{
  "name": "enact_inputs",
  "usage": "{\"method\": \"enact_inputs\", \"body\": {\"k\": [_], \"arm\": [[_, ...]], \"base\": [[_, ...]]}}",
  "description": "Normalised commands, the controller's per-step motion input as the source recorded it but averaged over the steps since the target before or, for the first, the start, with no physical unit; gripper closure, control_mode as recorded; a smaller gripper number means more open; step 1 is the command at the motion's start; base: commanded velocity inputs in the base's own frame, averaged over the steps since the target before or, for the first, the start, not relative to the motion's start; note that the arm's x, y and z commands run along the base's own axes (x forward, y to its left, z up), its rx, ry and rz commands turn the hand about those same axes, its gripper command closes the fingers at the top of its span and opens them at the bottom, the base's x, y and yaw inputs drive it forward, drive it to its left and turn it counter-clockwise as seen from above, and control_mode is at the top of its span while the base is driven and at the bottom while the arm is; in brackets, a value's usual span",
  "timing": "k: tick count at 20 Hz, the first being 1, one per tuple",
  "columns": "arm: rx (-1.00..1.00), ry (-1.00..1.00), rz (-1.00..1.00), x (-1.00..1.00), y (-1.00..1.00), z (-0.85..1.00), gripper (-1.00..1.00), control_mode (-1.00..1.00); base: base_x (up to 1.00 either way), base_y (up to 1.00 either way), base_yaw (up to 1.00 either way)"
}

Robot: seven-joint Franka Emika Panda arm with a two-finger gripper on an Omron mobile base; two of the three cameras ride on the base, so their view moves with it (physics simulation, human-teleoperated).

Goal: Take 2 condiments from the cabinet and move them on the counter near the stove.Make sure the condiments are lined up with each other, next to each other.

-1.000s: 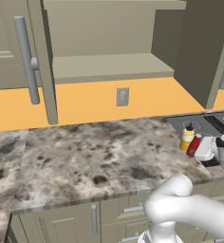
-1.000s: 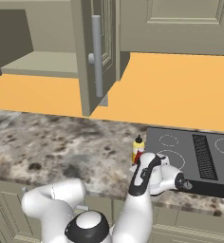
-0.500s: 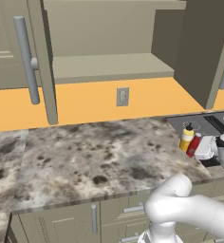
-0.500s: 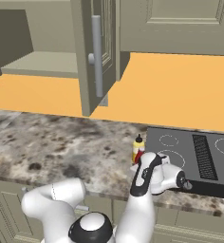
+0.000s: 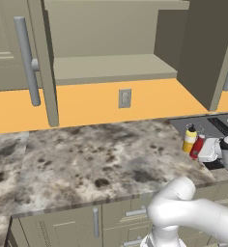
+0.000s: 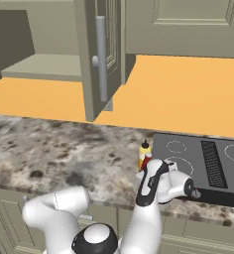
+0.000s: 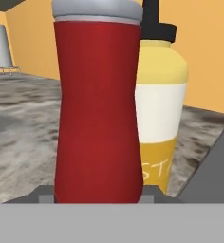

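Note:
The red condiment bottle (image 7: 98,109) with a white cap leans a little at the counter (image 5: 96,159), and my gripper (image 5: 201,148) is shut on its lower body. The yellow condiment bottle (image 7: 161,118) with a black nozzle stands right beside it, touching or nearly so. Both bottles sit at the counter's right end by the left edge of the black stove (image 6: 188,158): yellow bottle (image 5: 189,139), red bottle (image 5: 197,145). From the right base view, the yellow bottle (image 6: 144,151) is just behind the red bottle (image 6: 147,161), above my gripper (image 6: 147,167). The cabinet (image 5: 111,67) stands open with a bare shelf.
Open cabinet doors with long bar handles (image 5: 26,60) (image 6: 101,57) hang over the counter. A wall outlet (image 5: 124,98) sits on the orange backsplash. Drawer fronts (image 5: 95,222) run below the counter's front edge. The mottled slab (image 6: 64,154) stretches left of the bottles.

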Motion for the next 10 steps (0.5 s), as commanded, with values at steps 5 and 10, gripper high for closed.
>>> {"method": "enact_inputs", "body": {"k": [5, 10], "arm": [[0.00, 0.00, 0.00, 0.00, 0.02, -0.12, -1.00, -1.00], [0.00, 0.00, 0.00, 0.00, 0.06, -0.15, -1.00, -1.00]], "base": [[0.00, 0.00, 0.00], [0.00, 0.00, 0.00]]}}
